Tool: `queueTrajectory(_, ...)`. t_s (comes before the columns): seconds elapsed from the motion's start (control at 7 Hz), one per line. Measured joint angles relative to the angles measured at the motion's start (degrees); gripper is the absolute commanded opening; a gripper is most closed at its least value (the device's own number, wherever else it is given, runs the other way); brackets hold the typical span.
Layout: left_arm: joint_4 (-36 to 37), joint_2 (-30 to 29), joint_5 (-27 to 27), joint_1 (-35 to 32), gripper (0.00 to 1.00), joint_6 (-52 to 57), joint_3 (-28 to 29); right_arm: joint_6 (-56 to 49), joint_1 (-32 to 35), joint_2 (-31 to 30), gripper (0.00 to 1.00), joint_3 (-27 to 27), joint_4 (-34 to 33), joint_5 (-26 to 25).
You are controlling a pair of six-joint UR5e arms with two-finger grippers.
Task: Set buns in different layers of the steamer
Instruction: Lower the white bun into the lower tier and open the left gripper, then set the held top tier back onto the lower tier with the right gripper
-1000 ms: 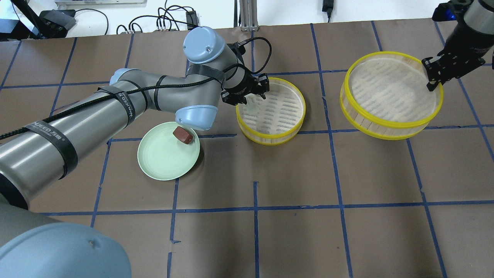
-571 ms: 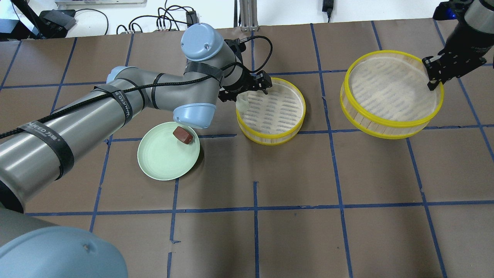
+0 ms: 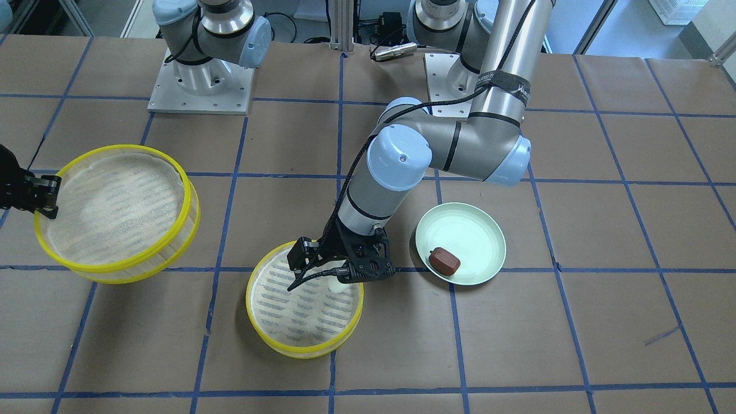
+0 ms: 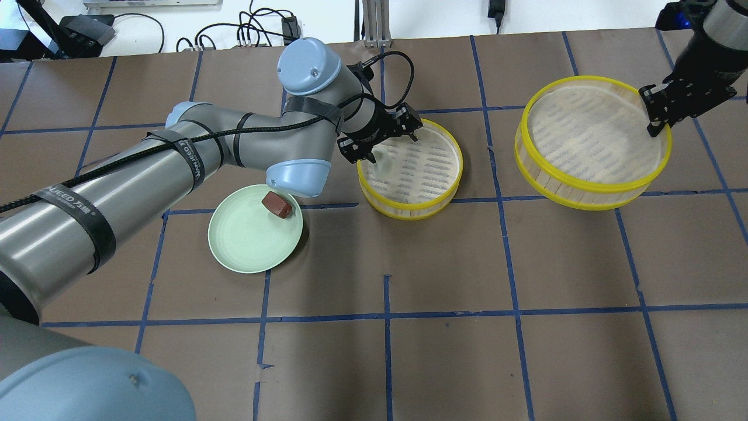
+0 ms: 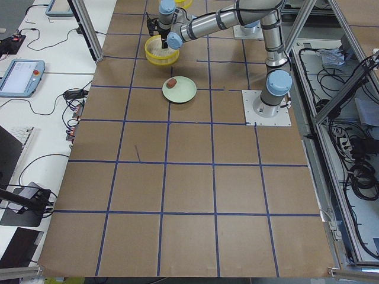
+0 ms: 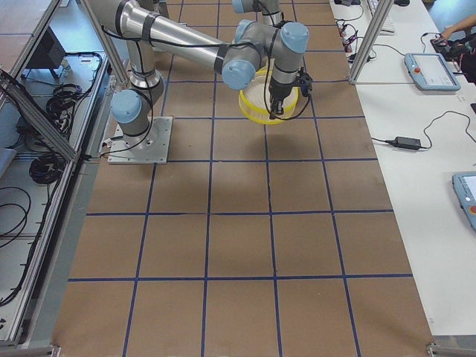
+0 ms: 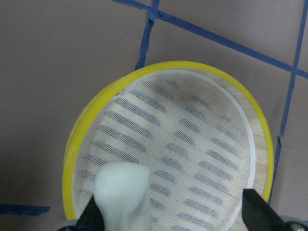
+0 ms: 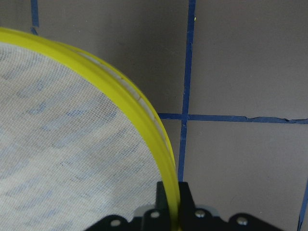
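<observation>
The white bun [image 7: 122, 192] clings to one finger of my left gripper, above the mesh of the near steamer tray [image 4: 409, 211], by its left rim; it also shows in the overhead view [image 4: 383, 158]. My left gripper [image 4: 383, 140] hovers over the tray, open, with one finger [image 7: 91, 219] touching the bun and the other far off. The reddish-brown bun [image 4: 277, 204] lies on the pale green plate [image 4: 245, 245]. My right gripper [image 4: 657, 120] is shut on the yellow rim [image 8: 144, 120] of the second steamer tray [image 4: 584, 190] and holds it tilted above the table at the right.
The table is brown paper with blue tape lines. The plate [image 3: 468, 230] sits just left of the near tray [image 3: 299, 349] in the overhead view. Both arm bases stand at the table's back edge. Cables and devices lie beyond the far edge.
My left gripper rose slightly and opened wide, with the white bun staying on one finger. The right gripper and its tray barely moved.
</observation>
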Motion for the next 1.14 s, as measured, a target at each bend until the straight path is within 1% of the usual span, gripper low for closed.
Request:
queueTrajectory(0.29,0.2,-0.2,-0.3,-1.0,1.0,-0.6,0.1,0.1,0.0,0.0,0.13,0.0,0.1,0.0)
queueTrajectory(0.43,0.1,0.2,0.5,-0.7,1.0,3.3,0.3,1.0,0.2,-0.1,0.13,-0.1,0.1,0.1)
queueTrajectory(0.57,-0.4,1.0,2.7,1.5,1.0,13.9,0.8,3.0,0.7,-0.1,0.13,-0.1,0.1,0.4)
queueTrajectory(0.71,-2.9,2.1,5.1,6.3,1.0,27.3,1.1,6.0,2.2,0.1,0.13,-0.2,0.0,0.7)
queueTrajectory(0.86,-8.5,3.7,6.2,11.2,1.0,37.4,1.6,9.9,4.9,0.6,0.13,-0.4,-0.2,0.8)
queueTrajectory(1.0,-17.2,5.8,7.1,15.0,1.0,42.6,2.8,15.0,8.4,1.5,0.13,-0.6,-1.0,0.9)
queueTrajectory(1.14,-27.7,8.8,8.5,18.0,1.0,44.8,4.6,21.8,12.9,2.7,0.13,-0.8,-2.4,1.0)
